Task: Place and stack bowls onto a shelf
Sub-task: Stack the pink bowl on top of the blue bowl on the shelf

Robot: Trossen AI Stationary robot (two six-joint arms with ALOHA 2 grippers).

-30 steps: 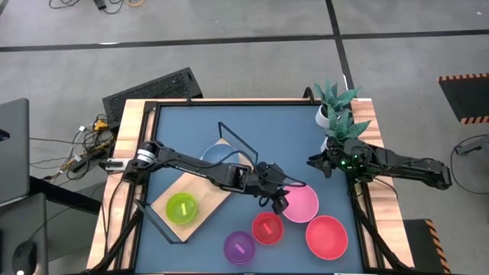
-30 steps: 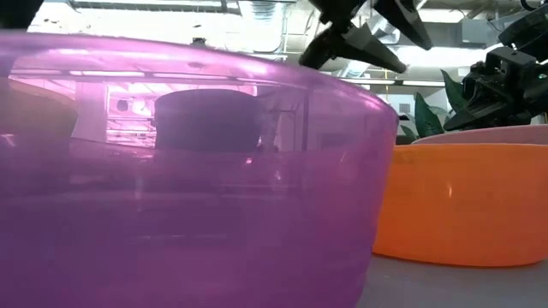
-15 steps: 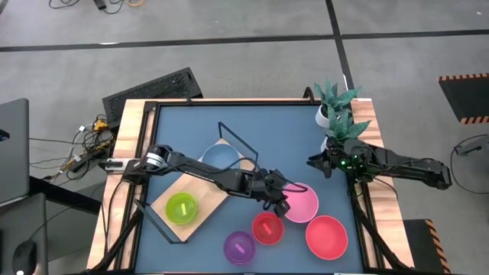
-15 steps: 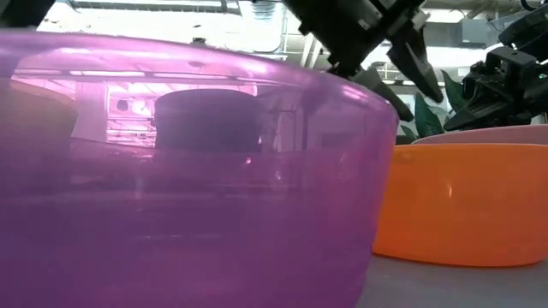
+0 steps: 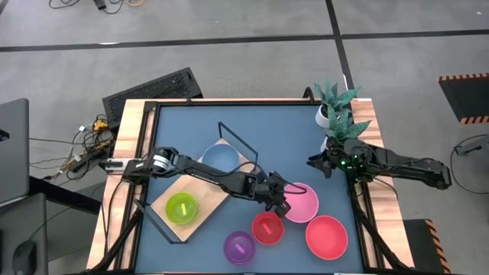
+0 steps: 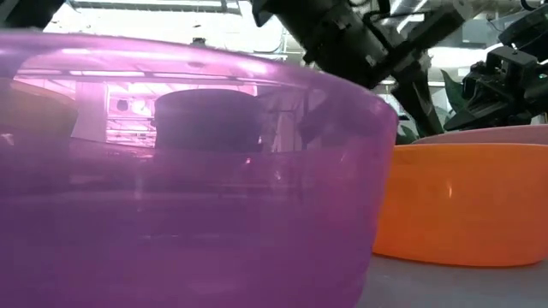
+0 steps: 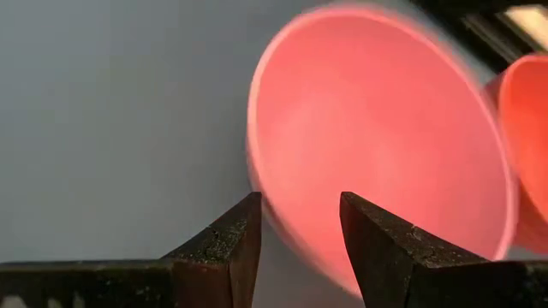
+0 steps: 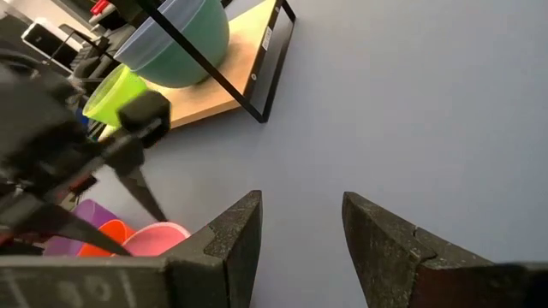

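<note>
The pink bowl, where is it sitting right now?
From above, the pink bowl sits right of centre on the blue table, beside the left hand, with the big red bowl just beyond.

1. The high view is evenly and softly lit, with faint shadows on the table (image 5: 252, 114).
2. In the low view, bright ceiling lights glare behind a blurred purple bowl (image 6: 171, 171).
3. In the left wrist view, the pink bowl (image 7: 377, 137) is motion-blurred.

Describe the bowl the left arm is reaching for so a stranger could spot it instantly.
On the blue tabletop, look right of the light wooden shelf. The round pink plastic bowl lies beside the left end effector; it is paler than the neighbouring large red bowl.
</note>
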